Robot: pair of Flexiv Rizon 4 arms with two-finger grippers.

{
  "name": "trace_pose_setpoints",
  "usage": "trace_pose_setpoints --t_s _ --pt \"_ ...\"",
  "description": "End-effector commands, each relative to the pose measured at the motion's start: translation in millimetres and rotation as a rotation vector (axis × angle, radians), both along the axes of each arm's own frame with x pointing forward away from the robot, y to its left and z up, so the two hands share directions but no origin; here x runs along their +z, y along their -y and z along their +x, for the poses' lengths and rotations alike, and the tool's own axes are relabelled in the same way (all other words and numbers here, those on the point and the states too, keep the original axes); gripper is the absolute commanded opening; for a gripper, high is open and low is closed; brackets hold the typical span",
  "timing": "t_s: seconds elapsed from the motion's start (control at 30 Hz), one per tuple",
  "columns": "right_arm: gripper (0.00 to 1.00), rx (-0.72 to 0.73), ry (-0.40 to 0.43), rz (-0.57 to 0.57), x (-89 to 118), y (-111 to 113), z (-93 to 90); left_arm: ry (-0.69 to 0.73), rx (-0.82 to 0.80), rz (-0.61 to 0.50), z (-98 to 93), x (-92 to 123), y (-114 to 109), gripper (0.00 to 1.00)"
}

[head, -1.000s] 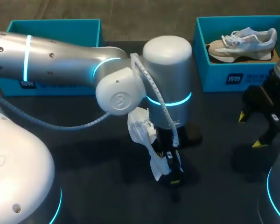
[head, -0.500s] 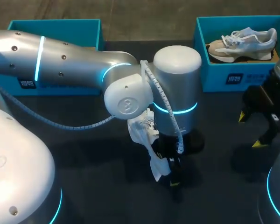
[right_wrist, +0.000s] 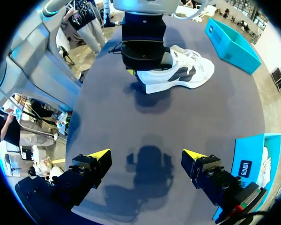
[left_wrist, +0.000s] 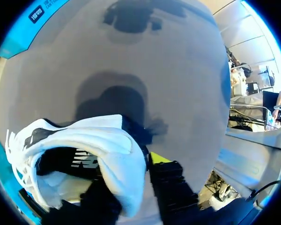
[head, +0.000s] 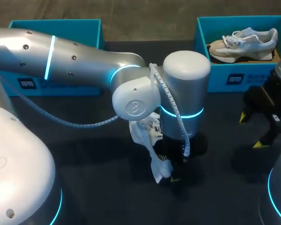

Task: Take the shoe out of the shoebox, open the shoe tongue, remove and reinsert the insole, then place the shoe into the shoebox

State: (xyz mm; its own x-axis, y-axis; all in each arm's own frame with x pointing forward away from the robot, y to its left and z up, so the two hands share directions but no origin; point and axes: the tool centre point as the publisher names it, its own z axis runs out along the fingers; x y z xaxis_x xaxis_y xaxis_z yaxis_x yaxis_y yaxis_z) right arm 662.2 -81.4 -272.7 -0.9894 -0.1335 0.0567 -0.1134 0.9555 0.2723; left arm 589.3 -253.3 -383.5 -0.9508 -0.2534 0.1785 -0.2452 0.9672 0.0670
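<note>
A white shoe [head: 147, 136] with a black lining lies on the dark table at the middle, also seen in the right wrist view as the shoe [right_wrist: 180, 75]. My left arm reaches over it. My left gripper [left_wrist: 131, 178] straddles the heel wall [left_wrist: 124, 159], one finger inside the shoe and the yellow-tipped finger [left_wrist: 159, 158] outside, both pressed against it. In the head view only a yellow tip [head: 174, 179] shows below the wrist. My right gripper [head: 251, 131] [right_wrist: 147, 157] hangs open over bare table at the right, well apart from the shoe.
A teal shoebox [head: 201, 56] at the back right holds a grey and beige sneaker [head: 243, 44]. A second teal shoebox [head: 56, 28] stands at the back left, partly behind my left arm. Dark table surface lies between the shoe and my right gripper.
My left arm has moved down over the shoe, and its fingers have come together onto the heel. My right arm has kept still.
</note>
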Motion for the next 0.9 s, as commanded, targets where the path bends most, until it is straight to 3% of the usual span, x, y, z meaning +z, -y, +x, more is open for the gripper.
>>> trace_pose_setpoints --t_s 0.03,0.37,0.9 --pt "1.0 -0.001 0.0 -0.004 -0.5 -0.8 0.2 0.007 0.004 0.006 -1.3 1.1 0.0 0.0" --pt "1.0 -0.001 0.0 -0.004 -0.5 -0.8 0.2 -0.016 -0.11 -0.035 7.5 30.9 -17.8 0.0" --pt "1.0 -0.001 0.0 -0.004 -0.5 -0.8 0.2 -0.075 -0.314 -0.055 69.5 147.9 -86.5 0.0"
